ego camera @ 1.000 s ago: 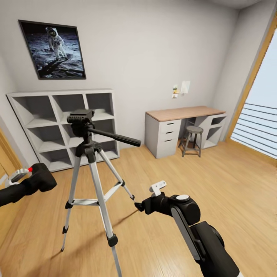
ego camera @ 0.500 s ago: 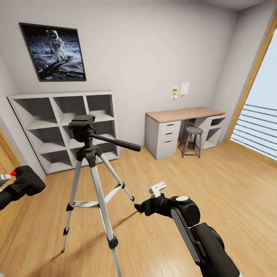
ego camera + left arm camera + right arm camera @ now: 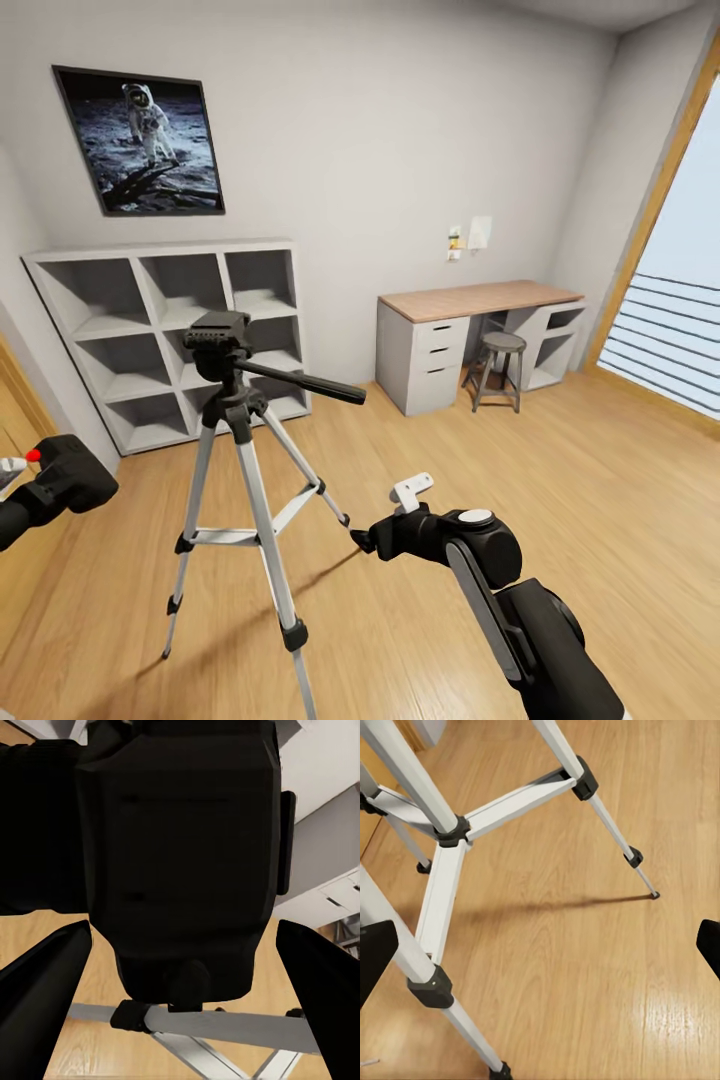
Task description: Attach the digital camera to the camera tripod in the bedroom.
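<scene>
We carry the small black boxy digital camera [image 3: 72, 472] clamped in our left end effector [image 3: 45, 488], low and well left of the tall silver-legged camera tripod [image 3: 240, 470]. Right end effector [image 3: 412, 492] looks spread, empty. Best raise the camera above the black tripod head [image 3: 220, 335], level its base, then lower squarely.

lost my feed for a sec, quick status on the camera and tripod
Left gripper shut on camera, low, left of the tripod. Right gripper open, empty. Tripod head bare; nothing blocking.
</scene>
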### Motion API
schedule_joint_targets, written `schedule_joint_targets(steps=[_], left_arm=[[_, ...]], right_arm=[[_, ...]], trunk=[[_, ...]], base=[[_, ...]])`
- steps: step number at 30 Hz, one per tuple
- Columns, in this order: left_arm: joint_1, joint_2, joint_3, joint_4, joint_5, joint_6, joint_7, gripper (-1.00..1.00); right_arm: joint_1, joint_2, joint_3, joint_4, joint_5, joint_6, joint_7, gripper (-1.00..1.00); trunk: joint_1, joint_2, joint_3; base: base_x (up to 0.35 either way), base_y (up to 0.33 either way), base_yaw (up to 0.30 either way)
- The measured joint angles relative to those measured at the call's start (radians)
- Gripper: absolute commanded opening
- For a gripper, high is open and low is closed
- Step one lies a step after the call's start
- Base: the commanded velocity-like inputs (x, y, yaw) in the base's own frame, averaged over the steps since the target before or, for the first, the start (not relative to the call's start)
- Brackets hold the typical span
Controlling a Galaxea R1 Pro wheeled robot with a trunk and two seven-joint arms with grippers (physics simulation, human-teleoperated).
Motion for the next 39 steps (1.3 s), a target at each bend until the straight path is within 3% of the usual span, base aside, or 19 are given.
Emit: schedule_joint_targets(steps=[6, 10, 13, 39], left_arm=[[0.040, -0.006, 0.002, -0.020, 0.000, 0.000, -0.001, -1.00], [0.058, -0.039, 0.000, -0.033, 0.000, 0.000, -0.001, -1.00], [0.060, -0.046, 0.001, -0.034, -0.002, 0.000, 0.000, -1.00], [0.062, -0.052, 0.006, -0.034, -0.007, 0.000, 0.018, -1.00]], right_arm=[[0.020, -0.001, 0.003, 0.000, 0.000, 0.000, 0.000, 1.00], [0.055, -0.002, 0.001, 0.000, 0.000, 0.000, 0.000, 1.00], [0.060, -0.001, 0.001, 0.000, 0.000, 0.000, 0.000, 1.00], [0.068, -0.001, 0.002, 0.000, 0.001, 0.000, -0.001, 1.00]], trunk=[[-0.023, 0.042, 0.019], [-0.038, 0.070, 0.031], [-0.050, 0.091, 0.041], [-0.150, 0.273, 0.122]], base=[[0.000, 0.000, 0.000], [0.000, 0.000, 0.000], [0.000, 0.000, 0.000], [0.000, 0.000, 0.000]])
